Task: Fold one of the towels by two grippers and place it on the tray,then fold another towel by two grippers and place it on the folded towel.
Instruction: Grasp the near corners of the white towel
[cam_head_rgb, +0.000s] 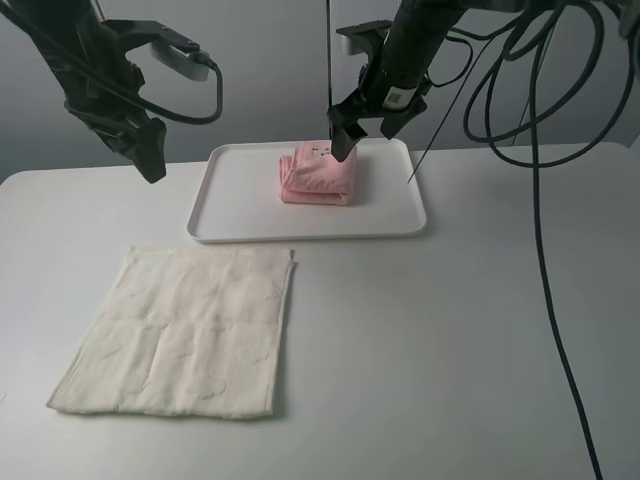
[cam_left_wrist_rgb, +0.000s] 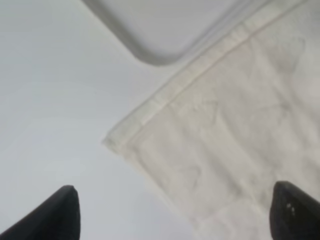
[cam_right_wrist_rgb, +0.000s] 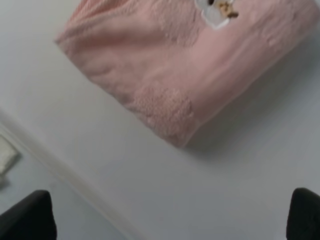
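The folded pink towel (cam_head_rgb: 318, 176) sits upper centre on the white tray (cam_head_rgb: 240, 205), with bare tray floor all round it. Just above hangs the right gripper (cam_head_rgb: 365, 140), jaws spread. The cream-white towel (cam_head_rgb: 180, 330) lies flat at lower left on the table (cam_head_rgb: 450, 330), its far edge near the tray's rim. The left gripper (cam_head_rgb: 150, 162), jaws spread, hangs at upper left.

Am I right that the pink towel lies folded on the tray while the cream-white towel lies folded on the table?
Not quite: the cream-white towel is spread flat, unfolded, on the table, as the exterior high view shows. The pink towel does lie folded on the tray.
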